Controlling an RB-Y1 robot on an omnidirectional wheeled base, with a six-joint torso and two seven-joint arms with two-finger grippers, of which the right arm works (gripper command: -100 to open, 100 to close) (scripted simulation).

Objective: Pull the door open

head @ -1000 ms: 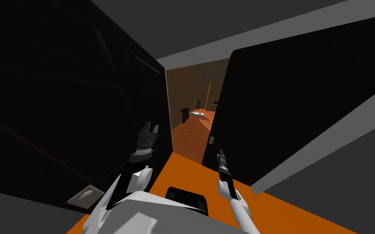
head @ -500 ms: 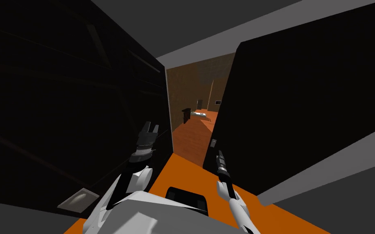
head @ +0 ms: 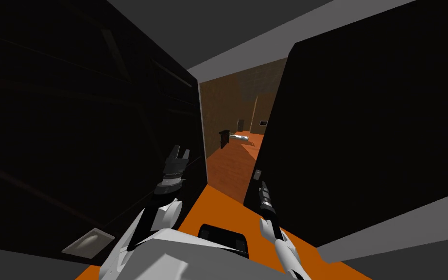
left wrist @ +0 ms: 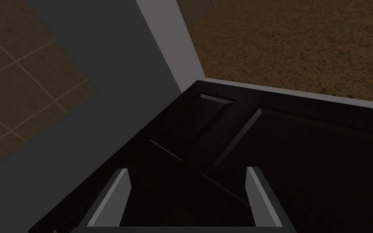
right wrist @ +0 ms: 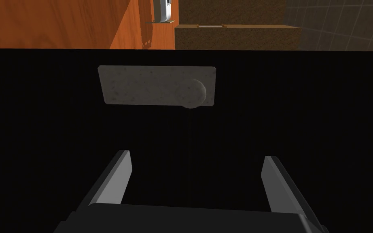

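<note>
Orange floor (head: 220,209); black door (head: 364,121) ajar. Arm outstretched, right tool (right wrist: 196,156) spread, facing handle plate (right wrist: 141,86), not touching; left tool (left wrist: 185,170) spread, raised.

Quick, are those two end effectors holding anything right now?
Left end effector: open, empty.
Right end effector: open, empty, facing the handle plate on the door.

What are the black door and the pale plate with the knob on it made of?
The door is flat matt black, no grain showing: material unclear. The plate is pale grey and speckled, like stone or rough metal.
</note>
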